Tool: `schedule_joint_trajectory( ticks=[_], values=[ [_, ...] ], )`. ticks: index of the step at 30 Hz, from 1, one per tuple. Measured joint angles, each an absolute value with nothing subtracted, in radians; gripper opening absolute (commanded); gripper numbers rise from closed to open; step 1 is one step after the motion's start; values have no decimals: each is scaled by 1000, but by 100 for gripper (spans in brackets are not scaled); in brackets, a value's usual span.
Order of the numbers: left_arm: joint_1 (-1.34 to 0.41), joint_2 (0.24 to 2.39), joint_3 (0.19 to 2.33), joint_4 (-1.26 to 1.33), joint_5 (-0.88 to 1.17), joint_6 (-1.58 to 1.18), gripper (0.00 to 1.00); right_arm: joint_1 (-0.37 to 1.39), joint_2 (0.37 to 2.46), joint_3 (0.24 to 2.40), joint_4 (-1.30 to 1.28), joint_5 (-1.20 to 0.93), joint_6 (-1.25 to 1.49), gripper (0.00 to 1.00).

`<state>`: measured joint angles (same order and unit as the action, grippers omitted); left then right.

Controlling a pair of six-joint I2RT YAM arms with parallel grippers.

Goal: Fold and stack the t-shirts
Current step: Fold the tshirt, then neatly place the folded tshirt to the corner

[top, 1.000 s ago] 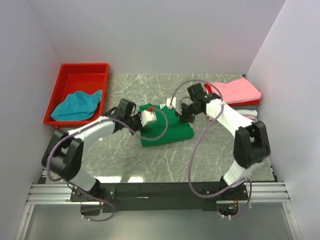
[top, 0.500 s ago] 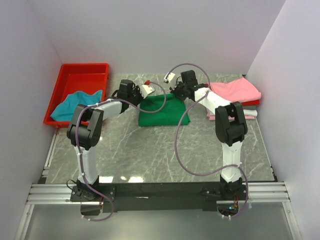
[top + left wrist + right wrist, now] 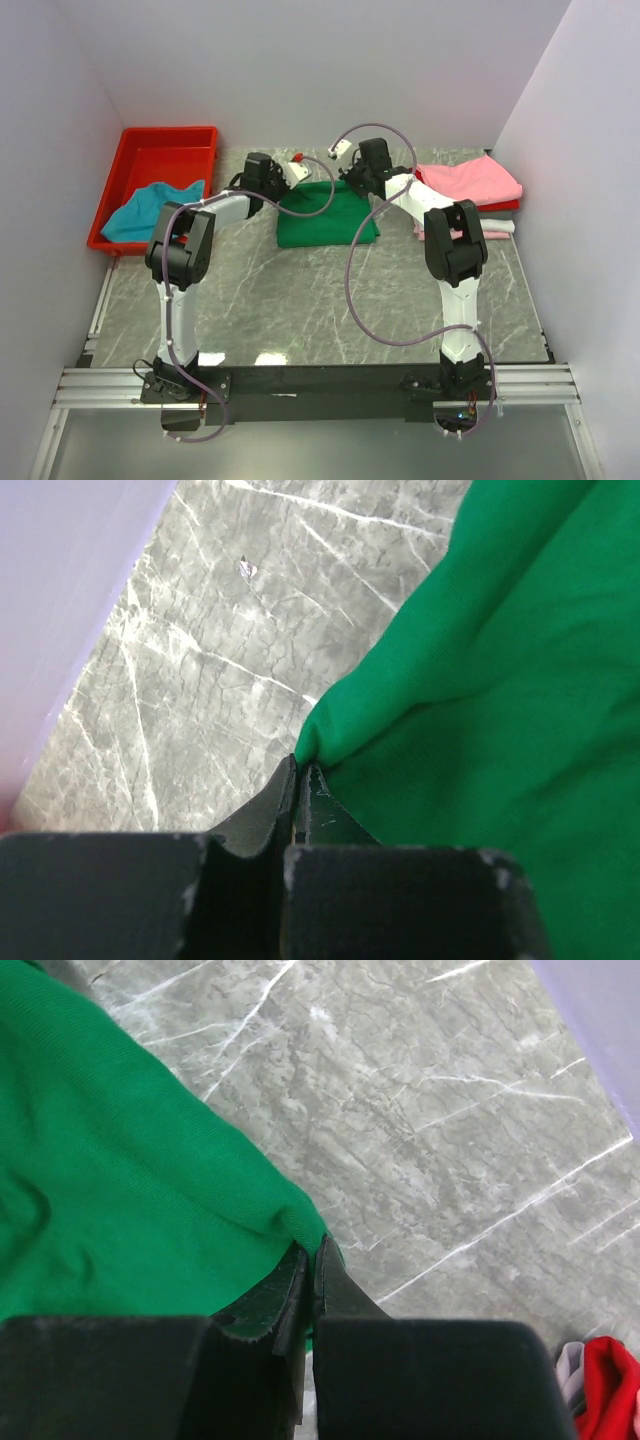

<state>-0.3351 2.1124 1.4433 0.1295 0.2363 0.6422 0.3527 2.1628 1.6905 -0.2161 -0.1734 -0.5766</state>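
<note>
The bright green t-shirt (image 3: 325,215) lies folded at the far middle of the table. My left gripper (image 3: 280,180) is shut on its far left corner; in the left wrist view the cloth (image 3: 480,680) is pinched at the jaw tips (image 3: 303,765). My right gripper (image 3: 352,172) is shut on its far right corner, the cloth (image 3: 120,1190) pinched at the tips (image 3: 315,1245). A stack of folded shirts, pink (image 3: 470,182) on top over red and whitish, sits at the far right. A teal-blue shirt (image 3: 155,210) lies crumpled in the red tray (image 3: 150,150).
The red tray stands at the far left against the wall. Walls close the table in on the left, back and right. Both arms stretch far out across the marble table (image 3: 330,300). The red shirt's edge shows in the right wrist view (image 3: 610,1380).
Both grippers have carried the green shirt's near edge up and over to the far side, folding it; the shirt now lies farther back. In the last half second they moved only slightly.
</note>
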Motion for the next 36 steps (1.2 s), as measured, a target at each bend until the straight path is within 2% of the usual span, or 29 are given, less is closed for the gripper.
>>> schedule_joint_trajectory(
  ticks=[1, 2, 3, 4, 5, 6, 7, 8, 11, 17, 20, 24, 30, 36],
  values=[
    [-335, 2118, 1449, 126, 234, 640, 1, 352, 2163, 1691, -215, -171, -574, 9],
    [-335, 2125, 1458, 118, 227, 636, 6, 353, 2164, 1693, -216, -168, -568, 17],
    [-335, 2132, 1468, 111, 218, 631, 17, 353, 2167, 1702, -220, -162, -563, 41],
    [-335, 2138, 1476, 108, 204, 626, 34, 353, 2173, 1714, -220, -154, -547, 48],
    [-335, 2140, 1481, 107, 178, 609, 60, 353, 2179, 1724, -215, -134, -538, 53],
    [-336, 2141, 1485, 109, 147, 587, 72, 352, 2181, 1732, -209, -113, -527, 65],
    [-335, 2141, 1490, 108, 112, 543, 94, 351, 2181, 1734, -202, -97, -511, 70],
    [-334, 2141, 1502, 107, 81, 510, 99, 349, 2179, 1734, -191, -75, -485, 71],
    [-315, 2124, 1561, 75, 19, 344, 99, 329, 2164, 1731, -190, -73, -418, 72],
    [-192, 1881, 1575, 0, 57, -1, 100, 197, 2070, 1713, -310, -329, -278, 75],
    [-101, 1675, 1473, 3, 126, -131, 99, 138, 2051, 1703, -363, -446, -182, 79],
    [-31, 1430, 1278, 1, 213, -229, 99, 128, 2073, 1679, -416, -488, -53, 79],
    [-48, 1181, 944, -81, 320, -248, 100, 155, 2162, 1675, -459, -446, 102, 80],
    [-49, 994, 762, -208, 327, -214, 100, 179, 2199, 1675, -488, -383, 175, 79]
  ],
)
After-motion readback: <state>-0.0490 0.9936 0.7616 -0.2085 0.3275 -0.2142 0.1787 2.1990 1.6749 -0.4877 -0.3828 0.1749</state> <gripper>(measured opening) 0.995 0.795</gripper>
